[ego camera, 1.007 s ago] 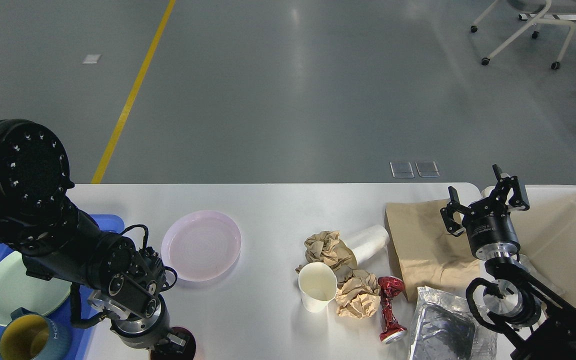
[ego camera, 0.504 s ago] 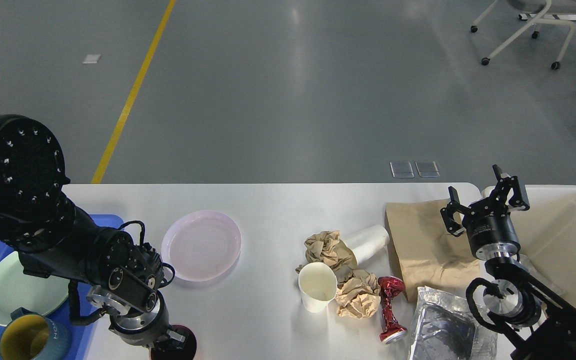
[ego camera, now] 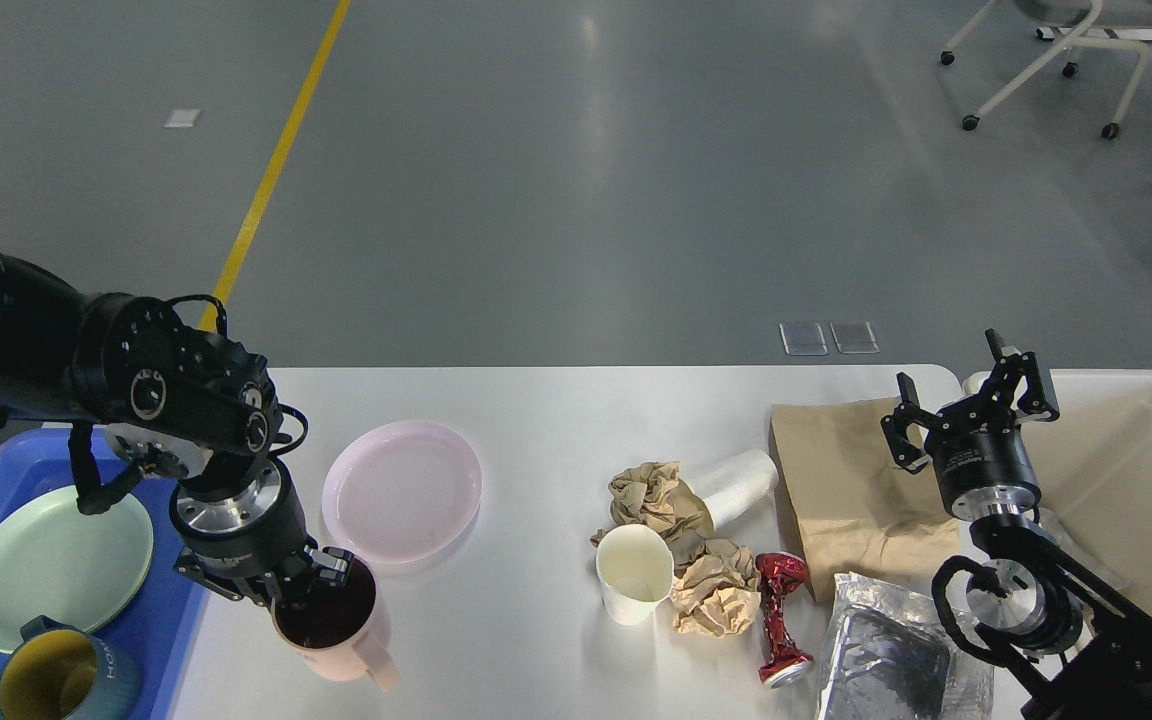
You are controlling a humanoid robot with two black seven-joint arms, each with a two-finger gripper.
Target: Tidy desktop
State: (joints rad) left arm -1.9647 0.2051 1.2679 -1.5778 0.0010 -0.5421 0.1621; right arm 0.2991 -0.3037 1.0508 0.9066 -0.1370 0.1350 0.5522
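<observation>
At bottom left, a blue tray [ego camera: 161, 640] carries a blue mug w/ yellow inside [ego camera: 66, 680] and a pale green plate [ego camera: 51, 565]. Just right of it the left gripper [ego camera: 308, 582] clamps the rim of a pink mug [ego camera: 336, 625] (dark interior, handle toward the viewer). Along the near right edge lie a foil bag [ego camera: 886, 660], a crushed red can [ego camera: 781, 620], crumpled brown paper [ego camera: 711, 595] and an upright paper cup [ego camera: 633, 572]. Farther back on the white desktop [ego camera: 546, 420], which fills the lower frame, sit a pink plate [ego camera: 403, 490], a tipped white cup [ego camera: 741, 483] and a flat brown bag [ego camera: 841, 490]. Above that bag the right gripper [ego camera: 971, 395] hangs w/ fingers spread, nothing held, beside a cream bin [ego camera: 1136, 460].
</observation>
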